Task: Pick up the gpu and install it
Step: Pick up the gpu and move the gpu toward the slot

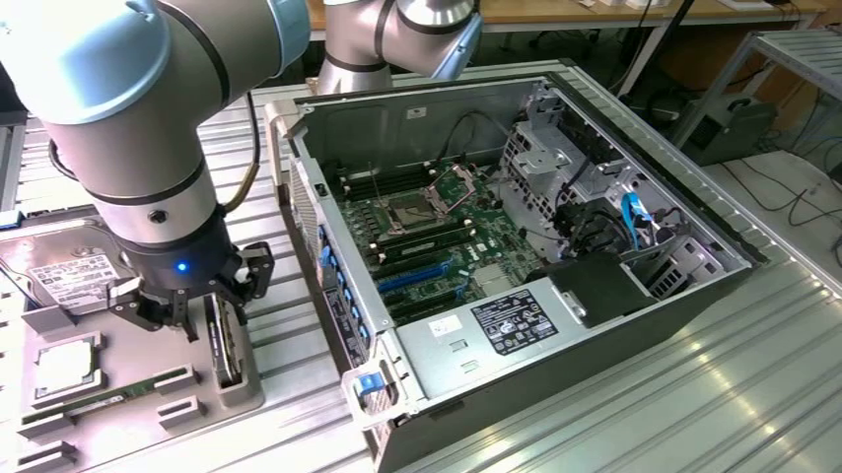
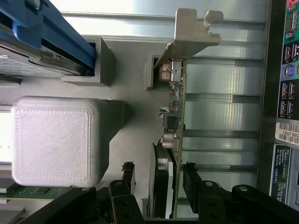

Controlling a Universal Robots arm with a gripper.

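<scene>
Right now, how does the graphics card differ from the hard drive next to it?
The graphics card stands on edge; the hard drive lies flat, label up. The card is a thin green board; the drive is a silver box. The open hand straddles the card, not the drive. Both sit on the grey tray beside the computer case.

The exterior camera is looking steeply down from some way off on the open computer case and the grey holder at the exterior view's left. The wrist camera is peering close past the jaws, sharing the holder, the gpu and the case's rear.
</scene>
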